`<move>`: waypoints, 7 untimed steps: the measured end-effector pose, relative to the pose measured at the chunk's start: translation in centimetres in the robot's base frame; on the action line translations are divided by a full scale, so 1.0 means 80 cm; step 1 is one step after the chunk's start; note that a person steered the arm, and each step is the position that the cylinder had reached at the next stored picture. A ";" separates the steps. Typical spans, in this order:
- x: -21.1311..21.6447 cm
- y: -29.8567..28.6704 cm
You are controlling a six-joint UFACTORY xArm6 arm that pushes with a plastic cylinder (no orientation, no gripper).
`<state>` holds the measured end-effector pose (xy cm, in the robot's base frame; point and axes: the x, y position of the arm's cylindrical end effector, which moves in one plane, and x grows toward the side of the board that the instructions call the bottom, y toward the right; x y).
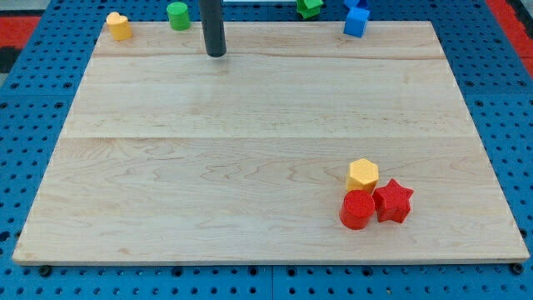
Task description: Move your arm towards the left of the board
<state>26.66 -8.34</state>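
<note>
My tip (216, 54) is the lower end of a dark rod near the view's top, left of centre, on the wooden board (250, 150). A green cylinder (177, 15) stands just up and left of it at the board's top edge. A yellow heart-shaped block (119, 26) sits at the top left corner. A green block (310, 7) and a blue block (356, 20) sit at the top edge to the right of my tip. A yellow hexagon (362, 175), a red cylinder (358, 209) and a red star (393, 201) cluster together at the lower right.
The board lies on a blue perforated table (508, 100). A red area (21, 29) shows at the view's top left corner.
</note>
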 end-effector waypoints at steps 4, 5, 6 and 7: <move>-0.032 -0.033; -0.032 -0.031; -0.032 0.004; -0.029 0.075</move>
